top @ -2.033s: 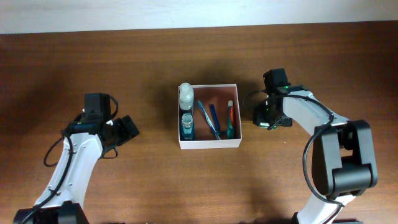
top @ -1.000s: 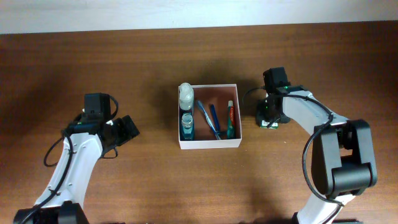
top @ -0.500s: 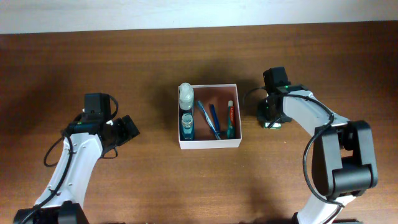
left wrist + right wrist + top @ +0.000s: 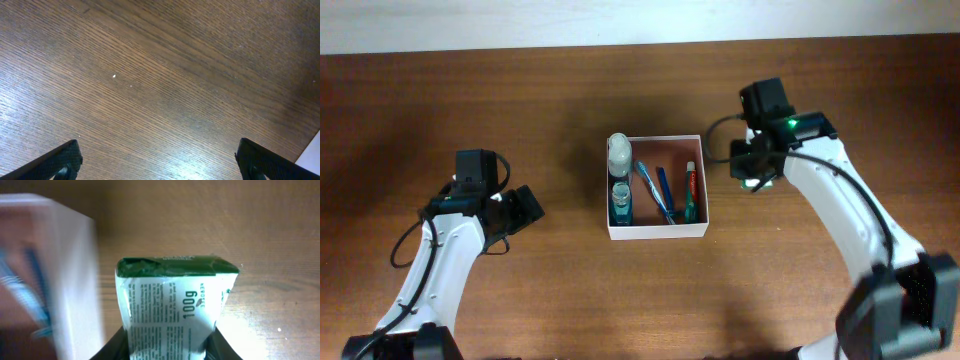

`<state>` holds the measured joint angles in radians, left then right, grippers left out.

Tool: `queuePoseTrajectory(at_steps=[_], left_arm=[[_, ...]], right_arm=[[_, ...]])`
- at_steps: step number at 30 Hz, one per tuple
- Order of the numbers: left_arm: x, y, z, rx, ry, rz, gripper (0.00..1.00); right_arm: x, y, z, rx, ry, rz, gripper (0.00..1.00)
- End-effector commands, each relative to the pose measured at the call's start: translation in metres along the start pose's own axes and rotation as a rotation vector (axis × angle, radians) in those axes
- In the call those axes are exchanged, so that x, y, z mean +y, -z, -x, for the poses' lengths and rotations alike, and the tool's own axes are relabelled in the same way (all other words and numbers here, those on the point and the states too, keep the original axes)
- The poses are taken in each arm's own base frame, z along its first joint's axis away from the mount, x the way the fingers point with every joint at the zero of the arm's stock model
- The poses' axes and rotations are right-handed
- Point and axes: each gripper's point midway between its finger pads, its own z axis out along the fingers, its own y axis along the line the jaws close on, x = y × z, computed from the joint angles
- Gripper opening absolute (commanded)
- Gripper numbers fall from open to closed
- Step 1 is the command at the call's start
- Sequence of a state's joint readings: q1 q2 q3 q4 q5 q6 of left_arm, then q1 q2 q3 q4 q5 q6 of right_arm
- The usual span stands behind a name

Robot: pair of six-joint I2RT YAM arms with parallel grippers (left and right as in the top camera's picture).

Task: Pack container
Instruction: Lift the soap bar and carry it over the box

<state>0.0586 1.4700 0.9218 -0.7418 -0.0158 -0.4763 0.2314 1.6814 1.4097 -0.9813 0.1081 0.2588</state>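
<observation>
Overhead view of a dark wooden table [image 4: 570, 300] with two robot arms reaching in from the near edge.

At the left, the left claw [image 4: 527, 206] hangs over bare wood, released, its jaws spread wide with nothing between them. Its wrist camera shows only wood grain between the two black fingertips [image 4: 62, 159].

Well apart to that claw's right, near the middle of the table, sits the container [image 4: 657, 232], a square, shallow box with thin white walls and a reddish-brown floor. Inside it, going from the side facing the left claw to the side facing the right claw, are five things:
- a clear bottle [image 4: 619, 151] at the far corner, overlapping the wall
- a blue bottle [image 4: 621, 203] just nearer than it
- a blue toothbrush [image 4: 655, 190] lying at a slant
- a dark blue stick
- a slim red and green tube [image 4: 690, 192] along the wall

Just beyond that wall, outside the box, is the right claw [image 4: 752, 182]. It is clenched on a small green-and-white packet [image 4: 172, 305], with one finger against each side of the packet's lower part. In the right wrist camera the packet juts out ahead of the fingers, with a dark green top edge and "100g" printed on its white face. The container's white wall, blurred, lies just to the packet's left with a strip of table between them.
</observation>
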Motion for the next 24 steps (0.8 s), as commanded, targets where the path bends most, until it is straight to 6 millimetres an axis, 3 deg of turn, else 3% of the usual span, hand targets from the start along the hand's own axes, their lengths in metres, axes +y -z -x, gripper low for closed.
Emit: queuePoseTrajectory(at_steps=[1,4,8,18,24], left_arm=[[0.002,-0.002,0.001,0.002,0.001,0.010,1.00],[0.002,-0.002,0.001,0.002,0.001,0.010,1.00],[0.002,-0.002,0.001,0.002,0.001,0.010,1.00],[0.002,-0.002,0.001,0.002,0.001,0.010,1.00],[0.002,-0.002,0.001,0.002,0.001,0.010,1.00]], right_arm=[[0.031,0.045,0.013,-0.115,-0.002,0.062,0.27],[0.054,0.058,0.011,-0.150,0.007,0.103,0.26],[0.082,0.058,0.004,-0.147,0.013,0.138,0.26],[0.147,0.033,-0.009,-0.135,0.115,0.192,0.26],[0.157,0.003,-0.015,-0.085,0.102,0.171,0.26]])
